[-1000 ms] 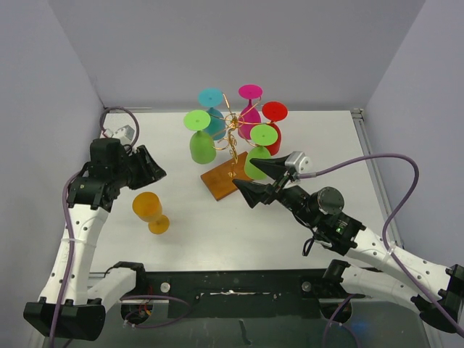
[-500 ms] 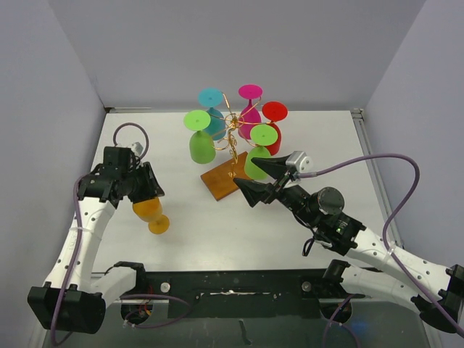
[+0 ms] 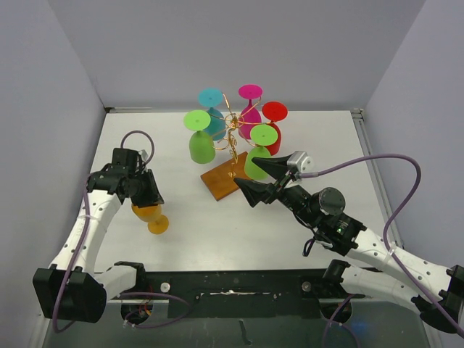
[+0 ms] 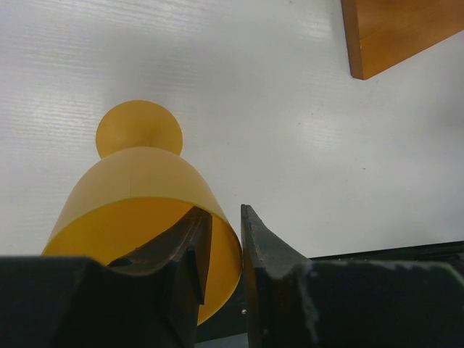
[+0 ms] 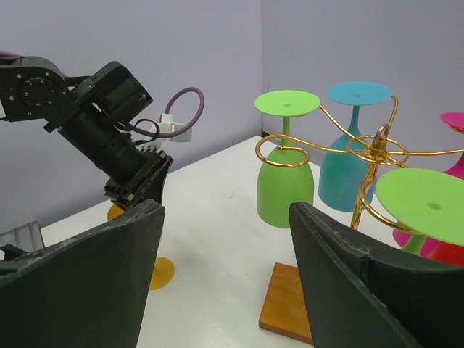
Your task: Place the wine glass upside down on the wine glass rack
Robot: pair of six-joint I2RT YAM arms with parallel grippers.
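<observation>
The orange wine glass stands foot-down on the white counter, near the left edge and well apart from the wine glass rack, which sits toward the far middle on its brown wooden base. The left claw is down over the bowl and hides the rim from overhead.

The left wrist view shows what the overhead view cannot. One finger reaches inside the bowl of the wine glass and the other finger stands outside, with the rim in the narrow slot between them. Whether they press on the wall cannot be told. A corner of the base shows at the upper right.

Five glasses hang upside down on the gold scroll arms: a left green glass, a teal glass, a magenta glass, a red glass and a right green glass. The right claw is held high above the counter, at rack height, beside that last glass, its fingers spread wide with nothing between them.

From the right wrist, the right claw frames the left arm's claw and the orange foot on the counter.
</observation>
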